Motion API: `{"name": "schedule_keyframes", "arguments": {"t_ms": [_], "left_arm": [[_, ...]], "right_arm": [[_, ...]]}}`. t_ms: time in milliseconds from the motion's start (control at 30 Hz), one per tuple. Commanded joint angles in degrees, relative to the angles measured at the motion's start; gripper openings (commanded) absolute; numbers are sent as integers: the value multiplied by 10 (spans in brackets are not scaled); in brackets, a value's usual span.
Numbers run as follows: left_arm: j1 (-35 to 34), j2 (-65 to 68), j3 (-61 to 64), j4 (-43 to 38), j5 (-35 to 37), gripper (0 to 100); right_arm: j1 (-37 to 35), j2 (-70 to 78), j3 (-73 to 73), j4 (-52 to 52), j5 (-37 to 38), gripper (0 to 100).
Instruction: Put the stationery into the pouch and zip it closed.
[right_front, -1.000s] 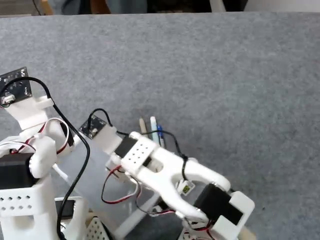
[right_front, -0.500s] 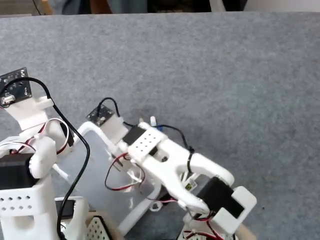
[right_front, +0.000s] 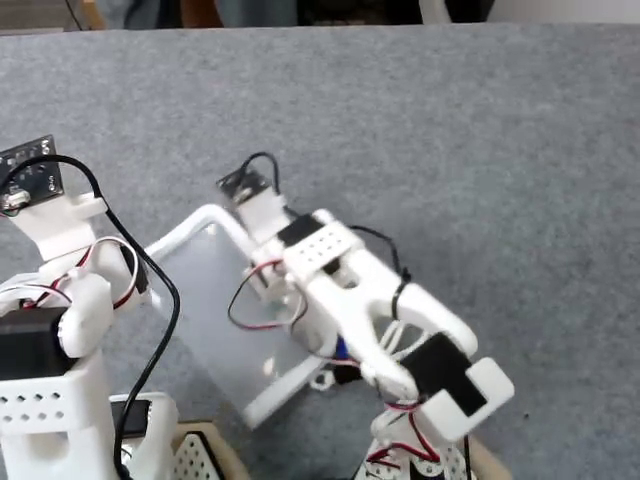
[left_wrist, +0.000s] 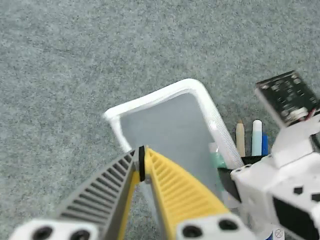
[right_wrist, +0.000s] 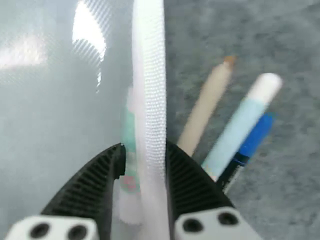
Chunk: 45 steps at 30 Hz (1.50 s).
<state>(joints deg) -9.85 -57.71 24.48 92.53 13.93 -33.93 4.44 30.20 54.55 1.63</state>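
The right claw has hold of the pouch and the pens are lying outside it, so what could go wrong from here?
The pencil, pale blue pen and blue pen lie beside the pouch edge that the right claw pinches; dragging the pouch may scatter them. The left claw is not clamped on it; it is empty and free for them.
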Motion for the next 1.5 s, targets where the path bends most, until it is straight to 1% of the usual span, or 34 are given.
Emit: {"name": "schedule_keyframes", "arguments": {"t_ms": [0,300,433,567,633,900,967,1100,1200,1267,1400,1467], "left_arm": [[-7,-1,-20,-12,-2,30],[-6,-1,-20,-11,-2,30],[-2,-1,-20,-8,-2,30],[0,-1,-9,-8,-2,30],[22,-1,9,-8,-4,30],[161,-7,70,-8,-2,31],[189,-7,81,-7,-4,65],[232,-7,118,17,-6,243],[233,-7,148,16,-7,352],[233,-7,172,-7,-7,375],[239,-7,247,-97,-10,352],[245,-5,284,-133,-40,343]], "right_arm": [[66,11,-36,-3,7,11],[171,12,-146,-4,7,11],[203,16,-193,-5,7,11],[216,17,-214,-22,6,11],[220,23,-213,-35,6,11],[223,109,-217,-34,6,11],[228,123,-218,-34,6,11],[232,128,-218,-34,6,12],[232,128,-218,-33,6,12],[232,128,-218,-33,6,12],[232,130,-218,-33,6,12],[232,130,-218,-33,6,12]]}}
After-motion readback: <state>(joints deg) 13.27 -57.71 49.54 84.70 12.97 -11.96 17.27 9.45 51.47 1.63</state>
